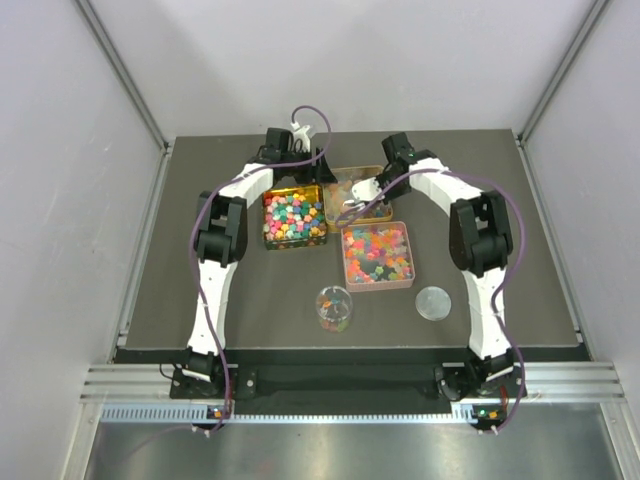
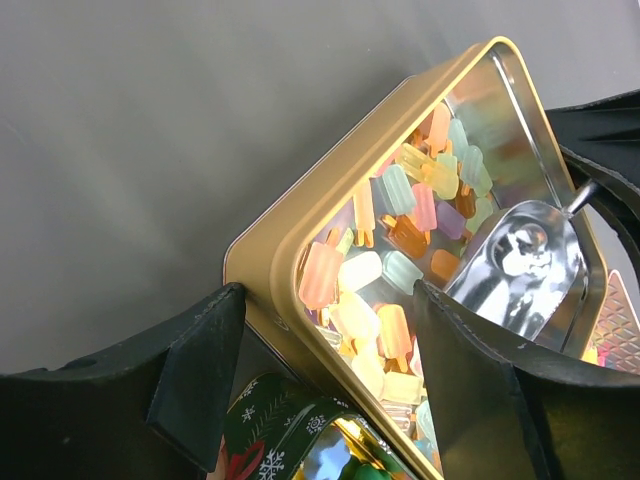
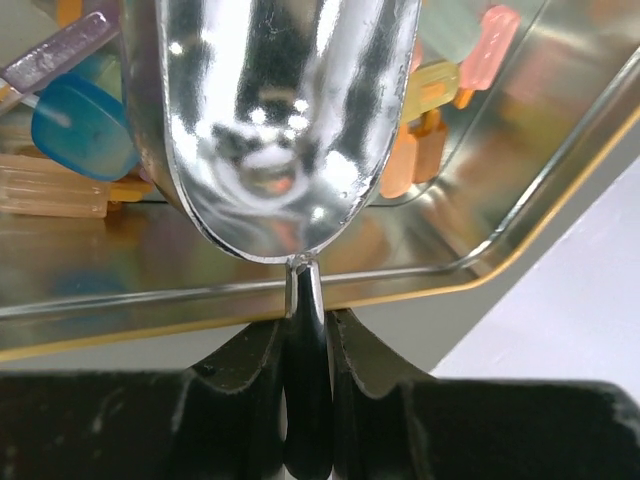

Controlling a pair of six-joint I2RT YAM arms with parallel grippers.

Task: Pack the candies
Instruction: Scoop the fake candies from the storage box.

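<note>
The candies fill three tins. A gold tin at the back holds translucent popsicle-shaped candies. A green-and-gold tin holds opaque cube candies. A pink tin holds gummy candies. My right gripper is shut on the handle of a metal scoop, whose empty bowl lies inside the gold tin. My left gripper is open, its jaws straddling the gold tin's near corner, one finger outside and one inside. The scoop also shows in the left wrist view.
A small clear cup with a few candies stands near the table's front middle. A round clear lid lies to its right. The green tin's snowflake-patterned rim shows just below the left fingers. White walls enclose the dark table.
</note>
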